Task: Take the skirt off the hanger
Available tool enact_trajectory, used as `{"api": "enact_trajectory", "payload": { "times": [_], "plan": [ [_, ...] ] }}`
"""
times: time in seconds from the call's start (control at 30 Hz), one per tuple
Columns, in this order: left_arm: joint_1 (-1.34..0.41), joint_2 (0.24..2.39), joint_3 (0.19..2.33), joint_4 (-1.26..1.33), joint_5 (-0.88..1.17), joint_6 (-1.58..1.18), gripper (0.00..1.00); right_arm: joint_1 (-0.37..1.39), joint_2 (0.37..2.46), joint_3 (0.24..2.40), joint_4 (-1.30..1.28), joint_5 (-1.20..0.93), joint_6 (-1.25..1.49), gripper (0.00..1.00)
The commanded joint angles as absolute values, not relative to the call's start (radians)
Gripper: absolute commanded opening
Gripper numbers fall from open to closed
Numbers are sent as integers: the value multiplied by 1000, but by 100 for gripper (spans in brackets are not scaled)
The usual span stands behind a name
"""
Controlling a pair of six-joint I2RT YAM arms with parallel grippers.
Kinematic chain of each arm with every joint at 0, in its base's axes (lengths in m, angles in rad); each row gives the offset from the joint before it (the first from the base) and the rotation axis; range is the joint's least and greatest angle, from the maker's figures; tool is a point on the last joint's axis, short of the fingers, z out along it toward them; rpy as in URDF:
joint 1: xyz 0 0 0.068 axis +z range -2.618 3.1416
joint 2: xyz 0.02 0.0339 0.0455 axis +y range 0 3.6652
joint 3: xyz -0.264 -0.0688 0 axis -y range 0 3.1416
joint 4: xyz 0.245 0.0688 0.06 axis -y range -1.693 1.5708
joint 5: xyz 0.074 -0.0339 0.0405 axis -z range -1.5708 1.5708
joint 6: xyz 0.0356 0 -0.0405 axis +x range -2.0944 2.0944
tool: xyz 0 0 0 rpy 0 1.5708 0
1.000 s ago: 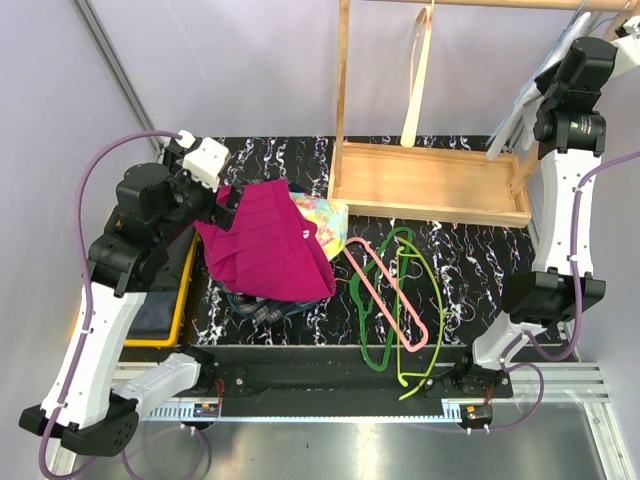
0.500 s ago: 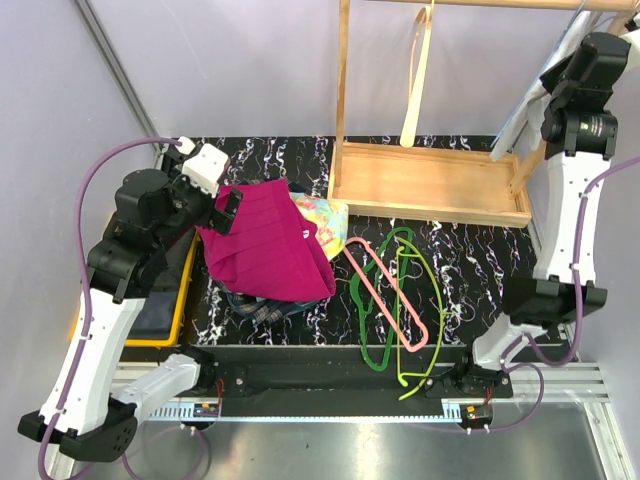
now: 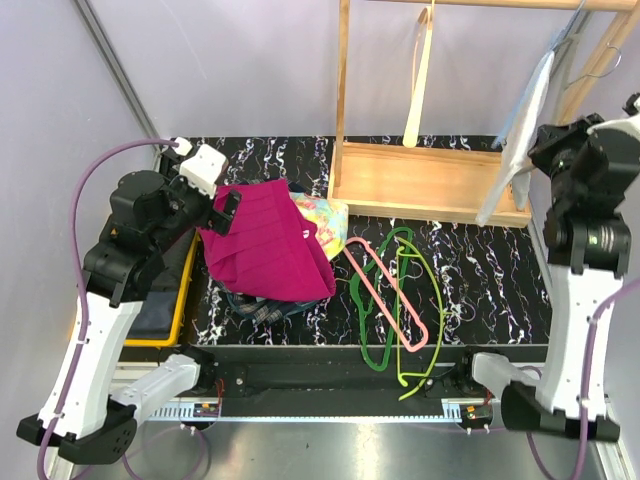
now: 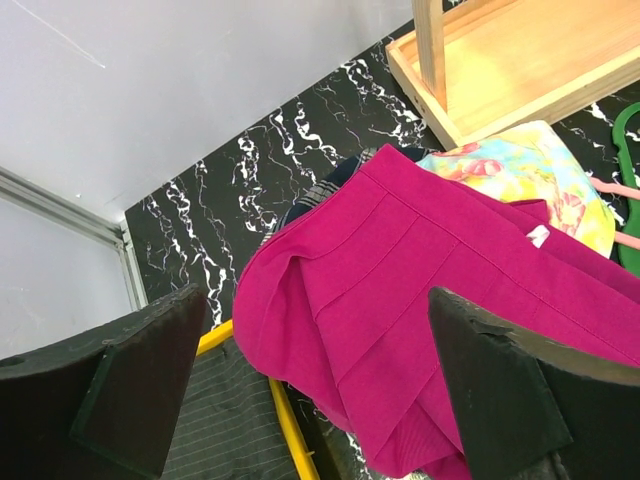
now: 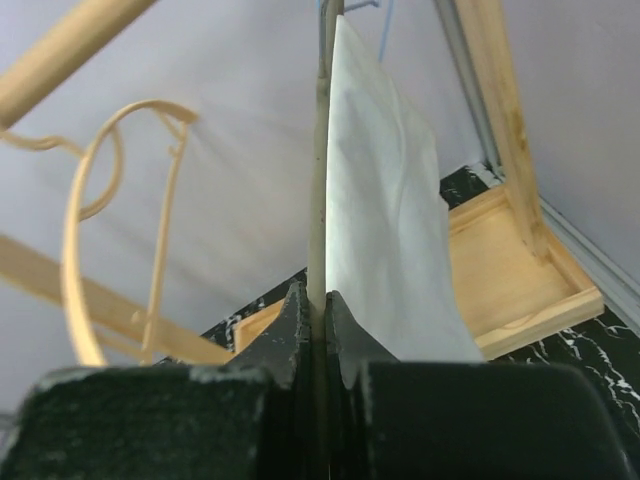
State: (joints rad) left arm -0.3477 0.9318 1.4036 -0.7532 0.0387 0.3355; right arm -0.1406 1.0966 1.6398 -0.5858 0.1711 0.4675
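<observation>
Our right claw [image 5: 318,296] pinches a pale garment [image 5: 385,220] at the rack's [image 3: 430,182] right end, and our left claw [image 4: 315,300] is spread. We judge the plaid skirt [image 4: 315,195], under magenta cloth [image 4: 420,290] by the table's [image 3: 480,270] left edge, already off the green hanger [image 3: 366,345]. Next we should carry the pale garment away from the rack.

A black, white-veined table [image 3: 480,270] carried the base of a wooden rack [image 3: 430,185] at its far side and a yellow tray [image 3: 185,290] at its left edge. A magenta garment [image 3: 270,250] lay heaped over a floral one [image 3: 322,215] and the plaid skirt [image 3: 262,310]. Just beside the heap lay a pink hanger [image 3: 385,295], a green hanger [image 3: 402,233] and a lime hanger [image 3: 420,372], tangled together.
</observation>
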Motion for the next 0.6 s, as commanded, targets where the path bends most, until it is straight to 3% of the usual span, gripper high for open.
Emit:
{"api": "enact_trajectory", "payload": {
  "times": [0.0, 0.23, 0.37, 0.57],
  "plan": [
    [-350, 896, 1445, -703, 67, 324, 99, -89, 942, 1605, -490, 39, 463, 0],
    [-351, 888, 1499, -707, 127, 281, 99, -6, 822, 1373, -309, -623, 599, 0],
    [-351, 888, 1516, -704, 155, 272, 99, 61, 736, 1299, -299, -733, 672, 0],
    [-350, 916, 1520, -701, 172, 273, 99, 97, 716, 1371, -327, -871, 680, 0]
  ]
}}
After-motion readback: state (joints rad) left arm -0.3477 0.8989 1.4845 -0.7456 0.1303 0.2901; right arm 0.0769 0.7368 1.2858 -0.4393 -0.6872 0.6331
